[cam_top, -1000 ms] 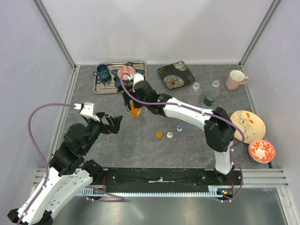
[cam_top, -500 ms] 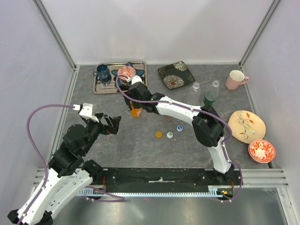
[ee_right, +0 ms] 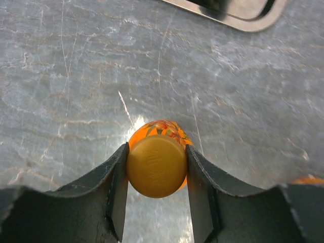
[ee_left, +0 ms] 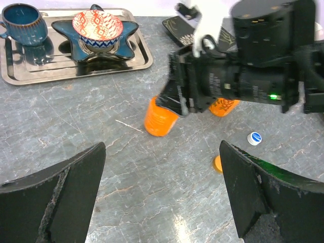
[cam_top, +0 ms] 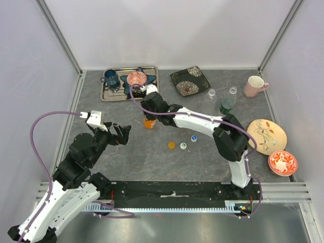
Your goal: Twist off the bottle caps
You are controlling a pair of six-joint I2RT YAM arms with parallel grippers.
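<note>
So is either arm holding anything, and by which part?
The right gripper is clamped on the cap of the orange bottle, one finger each side. The left gripper is open, holding nothing.

a small orange bottle (cam_top: 148, 123) stands upright on the worktop (cam_top: 147, 157), its orange cap (ee_right: 156, 165) still on and squeezed between the right gripper's (ee_right: 156, 149) fingers (ee_right: 117, 187). three loose caps (cam_top: 183, 146), orange, green and blue, lie near it. a green bottle (cam_top: 226, 106) and a small clear one (cam_top: 232, 91) stand well apart to the right.
</note>
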